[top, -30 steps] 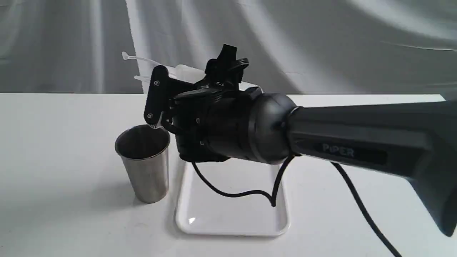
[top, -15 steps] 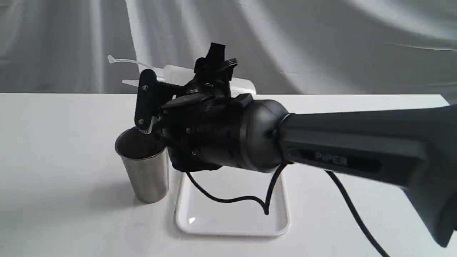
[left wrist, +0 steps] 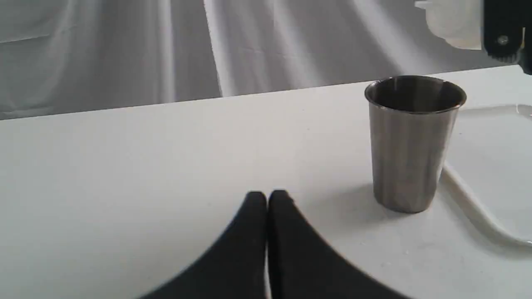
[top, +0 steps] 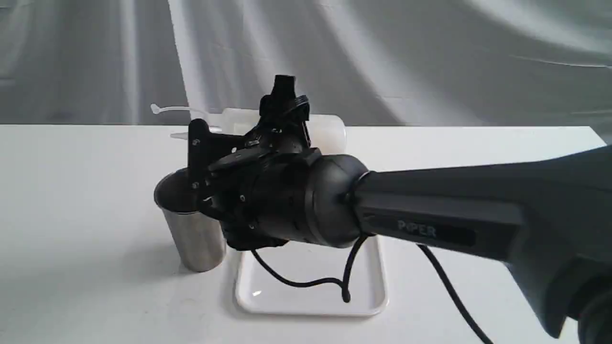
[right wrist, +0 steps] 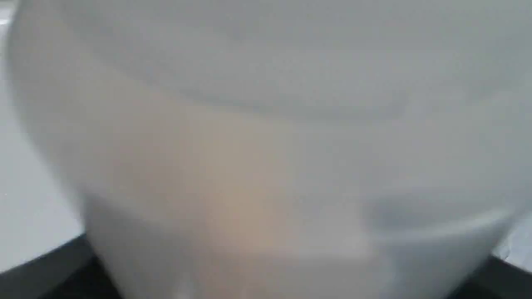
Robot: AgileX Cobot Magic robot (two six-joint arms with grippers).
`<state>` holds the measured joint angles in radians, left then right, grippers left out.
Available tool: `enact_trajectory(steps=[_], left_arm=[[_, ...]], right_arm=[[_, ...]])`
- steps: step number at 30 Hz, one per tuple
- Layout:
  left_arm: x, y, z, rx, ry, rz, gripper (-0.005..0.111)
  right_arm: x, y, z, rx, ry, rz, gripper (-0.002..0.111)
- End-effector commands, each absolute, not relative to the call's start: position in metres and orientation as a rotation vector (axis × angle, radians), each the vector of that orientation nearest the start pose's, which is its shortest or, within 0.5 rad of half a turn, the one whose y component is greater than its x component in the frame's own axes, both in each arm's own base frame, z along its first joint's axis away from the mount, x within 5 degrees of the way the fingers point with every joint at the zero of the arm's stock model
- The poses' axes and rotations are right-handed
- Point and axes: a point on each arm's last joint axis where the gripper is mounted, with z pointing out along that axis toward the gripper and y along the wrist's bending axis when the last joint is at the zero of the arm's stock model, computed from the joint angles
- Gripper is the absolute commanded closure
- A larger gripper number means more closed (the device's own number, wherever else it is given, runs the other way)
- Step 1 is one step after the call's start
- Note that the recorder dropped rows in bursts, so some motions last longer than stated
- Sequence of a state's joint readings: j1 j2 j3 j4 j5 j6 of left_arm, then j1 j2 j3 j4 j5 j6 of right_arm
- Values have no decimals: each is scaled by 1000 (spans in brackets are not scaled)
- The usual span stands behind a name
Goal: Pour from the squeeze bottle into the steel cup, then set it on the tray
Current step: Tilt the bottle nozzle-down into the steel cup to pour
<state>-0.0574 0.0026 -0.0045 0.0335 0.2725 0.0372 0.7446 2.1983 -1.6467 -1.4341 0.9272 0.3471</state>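
Observation:
My right gripper (top: 205, 143) reaches in from the right and is shut on the squeeze bottle (top: 330, 130). The bottle lies about level, behind and above the steel cup (top: 193, 229). Its cone nozzle (top: 179, 136) points left over the cup's far rim, and the thin cap strap (top: 160, 109) sticks out above it. In the right wrist view the whitish bottle (right wrist: 266, 124) fills the frame, blurred, with an amber tint low down. The cup (left wrist: 411, 141) stands upright beside the white tray (top: 311, 291). My left gripper (left wrist: 267, 197) rests shut and empty over the table, short of the cup.
The right arm's black cable (top: 306, 282) hangs over the tray. A grey draped cloth (top: 430, 57) forms the backdrop behind the white table (top: 71, 191). In the left wrist view the tray's rim (left wrist: 469, 195) lies just beside the cup's base.
The right gripper has carried the bottle down and a little left. The nozzle and strap have dropped closer to the cup's rim. The cup, tray and left gripper stay put.

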Motion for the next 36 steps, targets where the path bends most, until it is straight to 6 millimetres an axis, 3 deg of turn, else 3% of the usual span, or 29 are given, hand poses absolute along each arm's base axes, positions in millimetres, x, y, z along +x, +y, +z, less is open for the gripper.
enact_trajectory(steps=[1, 17, 36], left_arm=[[55, -3, 189, 108, 1746, 10, 107], [55, -3, 189, 108, 1746, 10, 107], [55, -3, 189, 109, 1746, 11, 107]], right_arm=[[399, 267, 214, -1242, 1691, -1205, 102], [397, 268, 213, -1223, 1717, -1178, 102], [402, 270, 228, -1335, 1468, -1398, 102]])
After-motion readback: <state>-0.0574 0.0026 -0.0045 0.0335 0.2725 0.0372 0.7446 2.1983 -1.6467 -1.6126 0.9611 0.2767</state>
